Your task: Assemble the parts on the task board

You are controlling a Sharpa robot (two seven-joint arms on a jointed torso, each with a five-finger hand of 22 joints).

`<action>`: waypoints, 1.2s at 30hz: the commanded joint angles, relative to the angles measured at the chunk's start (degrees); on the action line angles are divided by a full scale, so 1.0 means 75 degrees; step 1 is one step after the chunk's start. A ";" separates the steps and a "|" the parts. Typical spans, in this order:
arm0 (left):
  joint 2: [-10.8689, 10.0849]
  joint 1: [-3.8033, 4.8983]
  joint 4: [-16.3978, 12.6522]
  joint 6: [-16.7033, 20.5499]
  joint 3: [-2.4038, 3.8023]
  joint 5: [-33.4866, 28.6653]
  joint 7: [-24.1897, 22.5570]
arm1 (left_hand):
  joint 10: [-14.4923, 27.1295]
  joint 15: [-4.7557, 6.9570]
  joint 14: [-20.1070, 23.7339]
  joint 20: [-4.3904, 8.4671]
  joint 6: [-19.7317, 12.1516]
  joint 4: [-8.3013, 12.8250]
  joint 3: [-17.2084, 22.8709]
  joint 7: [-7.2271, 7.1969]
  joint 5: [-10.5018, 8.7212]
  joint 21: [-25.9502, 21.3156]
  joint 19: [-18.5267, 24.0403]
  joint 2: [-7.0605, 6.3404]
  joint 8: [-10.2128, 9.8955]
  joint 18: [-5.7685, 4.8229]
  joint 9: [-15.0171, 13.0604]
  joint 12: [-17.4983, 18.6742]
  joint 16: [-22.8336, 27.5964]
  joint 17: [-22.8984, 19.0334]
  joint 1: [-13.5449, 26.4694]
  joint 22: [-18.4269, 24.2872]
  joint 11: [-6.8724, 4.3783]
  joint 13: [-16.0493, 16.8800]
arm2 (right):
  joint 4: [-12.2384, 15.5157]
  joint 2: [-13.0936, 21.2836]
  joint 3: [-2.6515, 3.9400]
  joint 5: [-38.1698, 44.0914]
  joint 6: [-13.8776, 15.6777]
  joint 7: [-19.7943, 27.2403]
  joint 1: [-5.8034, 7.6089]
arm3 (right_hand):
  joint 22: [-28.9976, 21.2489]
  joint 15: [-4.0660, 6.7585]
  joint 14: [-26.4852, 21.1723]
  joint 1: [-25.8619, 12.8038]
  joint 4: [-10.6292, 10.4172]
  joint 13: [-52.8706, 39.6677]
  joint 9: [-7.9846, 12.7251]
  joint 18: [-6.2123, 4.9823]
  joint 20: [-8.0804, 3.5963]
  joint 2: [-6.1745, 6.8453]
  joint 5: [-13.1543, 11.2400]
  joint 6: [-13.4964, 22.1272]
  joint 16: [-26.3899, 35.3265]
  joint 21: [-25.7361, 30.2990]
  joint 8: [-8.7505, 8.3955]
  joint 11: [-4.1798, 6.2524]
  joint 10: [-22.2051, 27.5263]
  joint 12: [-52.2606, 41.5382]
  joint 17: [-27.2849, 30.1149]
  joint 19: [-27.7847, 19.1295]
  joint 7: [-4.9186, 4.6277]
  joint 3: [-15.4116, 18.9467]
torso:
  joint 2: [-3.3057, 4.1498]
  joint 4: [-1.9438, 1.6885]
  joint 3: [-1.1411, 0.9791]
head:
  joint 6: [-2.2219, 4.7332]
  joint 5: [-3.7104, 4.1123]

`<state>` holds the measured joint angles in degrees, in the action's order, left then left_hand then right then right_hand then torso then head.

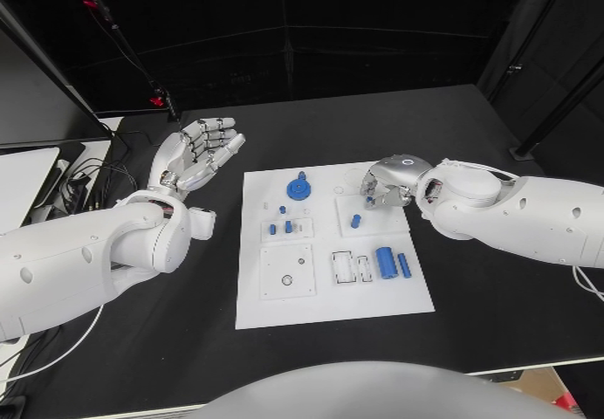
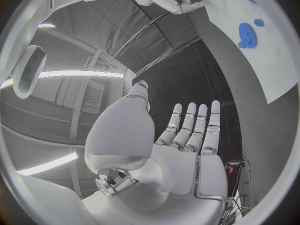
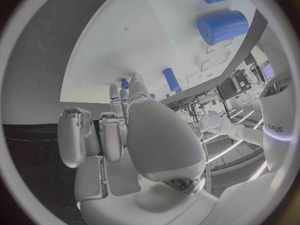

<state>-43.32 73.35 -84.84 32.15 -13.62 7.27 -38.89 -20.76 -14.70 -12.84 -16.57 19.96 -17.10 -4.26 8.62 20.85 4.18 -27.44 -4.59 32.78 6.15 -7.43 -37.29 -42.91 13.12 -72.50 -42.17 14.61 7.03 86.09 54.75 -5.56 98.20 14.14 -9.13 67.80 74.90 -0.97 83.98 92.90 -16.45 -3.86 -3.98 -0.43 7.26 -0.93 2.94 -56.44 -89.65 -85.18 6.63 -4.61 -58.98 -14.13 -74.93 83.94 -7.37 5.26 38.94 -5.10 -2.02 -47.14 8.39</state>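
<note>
I see the white board mid-table with blue parts on it: a gear at the far edge, a cylinder nearer me. My left hand waits beside it, fingers straight, empty. My right hand hovers over a small peg; whether it holds anything, I cannot tell.

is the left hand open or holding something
Open. The left hand holds nothing: in its wrist view the fingers lie straight with a bare palm, off the task board.
</note>
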 commanded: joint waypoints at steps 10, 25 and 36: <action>-0.0010 0.0010 -0.0002 -0.0177 0.0007 -0.0028 -0.1229 | 0.0078 0.0019 0.0024 0.0005 -0.0090 0.0021 0.0065 0.1100 0.0007 0.0047 -0.0089 0.0120 0.0100 -0.0074 0.0011 -0.0097 -0.0093 -0.0055 0.0017 0.0020 0.0018 -0.0023 | 0.0053 -0.0088 0.0003 0.0498 -0.0577 -0.0600 -0.0001 | 0.1699 0.0105 0.0779 0.0224 -0.0025 0.0044 0.0000 -0.0134 -0.0118 -0.0031 -0.0034 -0.0150 0.0006 0.0010 -0.0067 0.0087 -0.0429 0.0144 -0.1895 0.0380 0.0078 -0.0214 | 0.0000 -0.0001 -0.0001 | -0.0084 0.0055; -0.0023 0.0010 0.0018 -0.0175 0.0006 -0.0028 -0.1191 | 0.0103 0.0024 0.0005 0.0005 -0.0123 0.0025 0.0083 0.1101 -0.0001 0.0056 -0.0109 0.0187 0.0169 -0.0069 0.0023 -0.0162 -0.0158 -0.0101 0.0010 0.0030 0.0017 -0.0044 | 0.0144 -0.0078 0.0004 0.0651 -0.0550 -0.0690 -0.0007 | 0.1692 0.0240 0.0780 0.0279 -0.0033 0.0055 -0.0043 -0.0138 -0.0250 -0.0025 -0.0034 -0.0604 0.0005 0.0031 0.0050 0.0231 -0.0962 0.0408 -0.1894 0.0371 0.0192 -0.0330 | -0.0001 0.0003 0.0000 | -0.0105 0.0045; -0.0034 0.0010 0.0013 -0.0183 0.0006 -0.0028 -0.1161 | 0.0116 0.0028 -0.0020 0.0005 -0.0140 0.0028 0.0089 0.1100 -0.0001 0.0058 -0.0114 0.0230 0.0218 -0.0068 0.0032 -0.0209 -0.0210 -0.0133 0.0008 0.0039 0.0016 -0.0058 | 0.0197 -0.0093 0.0004 0.0892 -0.0503 -0.0721 -0.0011 | 0.1688 0.0260 0.0774 0.0301 -0.0032 0.0052 -0.0030 -0.0140 -0.0285 0.0020 -0.0034 -0.0694 0.0019 0.0045 0.0027 0.0251 -0.1195 0.0557 -0.1864 0.0366 0.0183 -0.0368 | 0.0004 -0.0006 0.0000 | -0.0123 0.0047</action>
<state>-43.54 73.34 -84.67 31.28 -13.62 7.17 -38.90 -20.35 -14.70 -12.84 -16.57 19.35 -16.80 -3.96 8.43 20.85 4.39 -27.84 -3.43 34.10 6.15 -7.29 -38.55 -44.27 12.17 -72.48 -41.95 14.61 6.68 87.39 54.08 -5.36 103.39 11.72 -14.12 67.89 74.91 0.75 84.06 94.86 -16.66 -3.53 -4.29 -0.43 5.62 -0.77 2.94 -61.24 -89.66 -85.18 6.81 -2.75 -67.59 -10.12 -74.92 83.93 -6.03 2.80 38.92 -5.06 -2.02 -48.03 8.81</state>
